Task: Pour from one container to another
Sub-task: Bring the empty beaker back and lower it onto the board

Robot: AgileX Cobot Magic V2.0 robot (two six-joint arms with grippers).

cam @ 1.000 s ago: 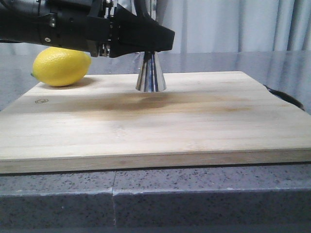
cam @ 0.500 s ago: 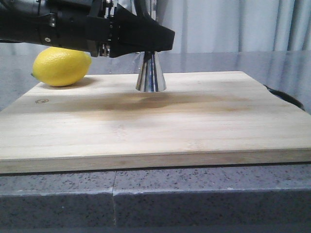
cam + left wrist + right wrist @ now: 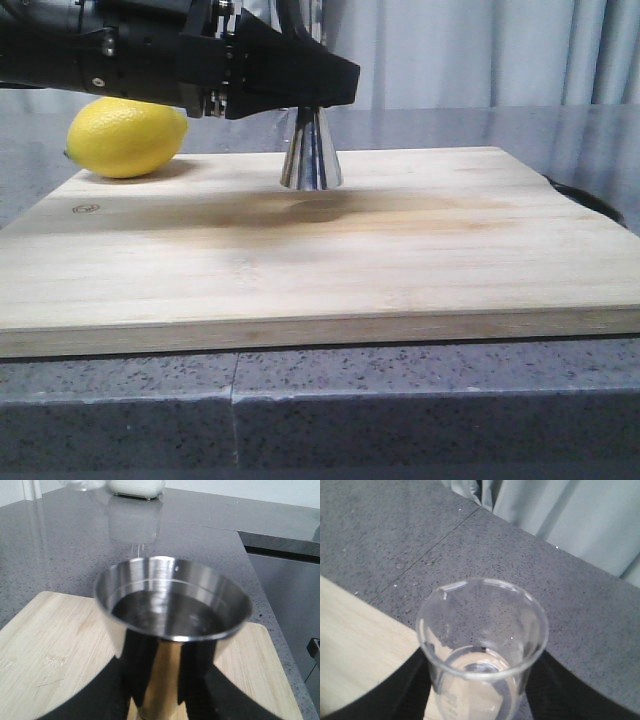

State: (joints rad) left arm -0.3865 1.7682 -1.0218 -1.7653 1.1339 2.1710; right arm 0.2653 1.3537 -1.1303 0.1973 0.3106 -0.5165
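The steel jigger (image 3: 310, 155) stands upright on the wooden cutting board (image 3: 320, 250), towards its back middle. My left gripper (image 3: 322, 90) reaches in from the left and is shut on the jigger's narrow waist. In the left wrist view the jigger's upper cup (image 3: 172, 600) fills the middle, with a gleaming inside that seems to hold liquid, and black fingers (image 3: 142, 662) on both sides of the stem. The clear glass beaker (image 3: 480, 640) is upright between the black fingers of my right gripper (image 3: 480, 695), above the board's edge. The front view does not show the right gripper or the beaker.
A yellow lemon (image 3: 125, 137) lies at the board's back left corner, behind the left arm. The board rests on a speckled grey counter (image 3: 400, 400). A dark handle-like shape (image 3: 590, 200) shows past the board's right edge. Pale curtains hang behind.
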